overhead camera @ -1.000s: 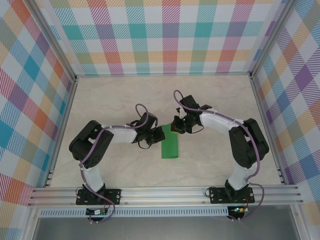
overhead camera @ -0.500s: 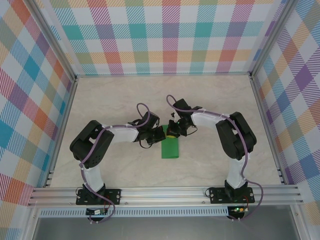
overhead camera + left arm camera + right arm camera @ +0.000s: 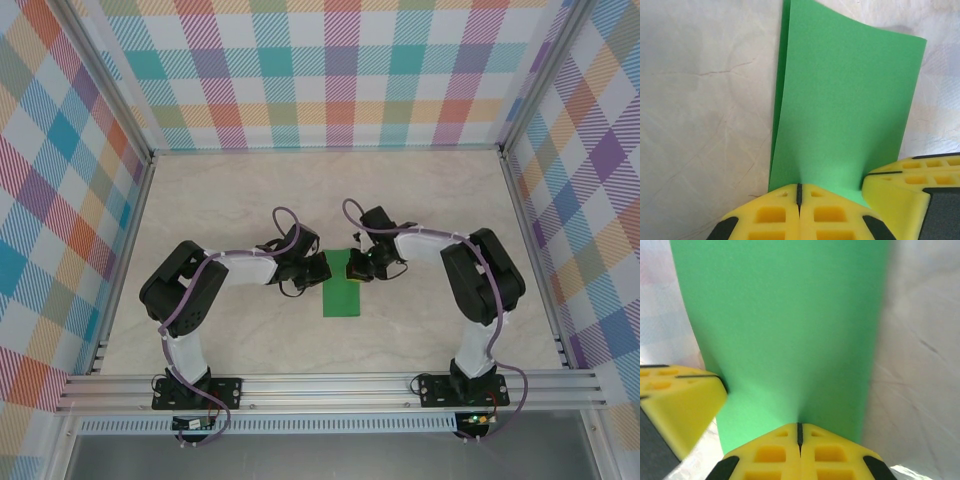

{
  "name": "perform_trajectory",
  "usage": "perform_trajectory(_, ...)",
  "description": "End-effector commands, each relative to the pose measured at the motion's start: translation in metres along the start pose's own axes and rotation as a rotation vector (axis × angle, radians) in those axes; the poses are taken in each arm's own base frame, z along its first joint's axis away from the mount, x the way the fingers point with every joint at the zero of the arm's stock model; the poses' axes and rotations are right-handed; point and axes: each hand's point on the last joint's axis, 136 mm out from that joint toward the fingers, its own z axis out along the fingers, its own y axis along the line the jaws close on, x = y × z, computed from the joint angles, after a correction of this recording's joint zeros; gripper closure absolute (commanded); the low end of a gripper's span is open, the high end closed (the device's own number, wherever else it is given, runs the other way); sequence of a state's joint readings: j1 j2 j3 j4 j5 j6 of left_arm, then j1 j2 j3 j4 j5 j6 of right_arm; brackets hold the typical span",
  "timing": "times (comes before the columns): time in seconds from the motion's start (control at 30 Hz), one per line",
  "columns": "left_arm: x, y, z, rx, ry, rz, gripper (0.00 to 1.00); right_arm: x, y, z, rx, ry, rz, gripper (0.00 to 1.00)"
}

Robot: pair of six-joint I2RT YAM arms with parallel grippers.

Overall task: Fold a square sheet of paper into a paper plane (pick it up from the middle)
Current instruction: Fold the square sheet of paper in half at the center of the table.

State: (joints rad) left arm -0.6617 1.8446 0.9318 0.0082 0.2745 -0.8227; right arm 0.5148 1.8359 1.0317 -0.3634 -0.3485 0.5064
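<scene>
pale marbled tabletop [image 3: 430,330], pastel plaid walls [image 3: 340,70] all round | thin bright green folded paper sheet [image 3: 342,293] mid-table | left gripper [image 3: 322,268] and right gripper [image 3: 358,268] both pinched closed on its far end

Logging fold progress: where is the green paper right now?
Top view: the green paper lies mid-table, its far end pinched by the left gripper and the right gripper.

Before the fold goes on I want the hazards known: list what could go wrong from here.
1. The left tool and the right tool both pinch one end of the folded paper, close together; pulling apart could tear it.
2. In the left wrist view the paper's layers gape along one edge, so pressing now might set a crooked crease.
3. Each tool grips only the paper's edge; it may slip out.
</scene>
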Motion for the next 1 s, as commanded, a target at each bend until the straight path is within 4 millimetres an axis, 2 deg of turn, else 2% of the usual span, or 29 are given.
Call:
perform_trajectory(0.0,0.064,0.141,0.008,-0.486,0.149,-0.101,1.00,0.003,-0.016,-0.010,0.020,-0.033,-0.045,0.97)
perform_trajectory(0.1,0.067,0.145,0.008,-0.493,0.154,-0.104,1.00,0.003,-0.033,-0.020,0.028,-0.057,-0.026,0.97)
perform_trajectory(0.17,0.068,0.145,0.008,-0.490,0.153,-0.102,1.00,-0.001,-0.034,-0.030,0.019,-0.084,-0.020,0.96)
perform_trajectory(0.3,0.064,0.140,0.009,-0.478,0.149,-0.094,1.00,-0.013,-0.001,-0.047,-0.095,-0.136,-0.059,0.96)
perform_trajectory(0.37,0.063,0.138,0.009,-0.470,0.150,-0.089,1.00,-0.016,0.015,-0.044,-0.134,-0.134,-0.084,0.96)
perform_trajectory(0.47,0.062,0.135,0.010,-0.464,0.148,-0.088,1.00,-0.020,0.030,-0.030,-0.169,-0.098,-0.095,0.96)
perform_trajectory(0.6,0.062,0.134,0.010,-0.464,0.150,-0.083,1.00,-0.026,0.040,-0.014,-0.230,-0.075,-0.100,0.96)
perform_trajectory(0.73,0.063,0.137,0.009,-0.475,0.153,-0.082,1.00,-0.028,0.031,-0.004,-0.221,-0.063,-0.088,0.97)
perform_trajectory(0.97,0.071,0.149,0.006,-0.508,0.168,-0.092,1.00,-0.025,-0.024,-0.008,-0.173,-0.108,0.005,0.97)
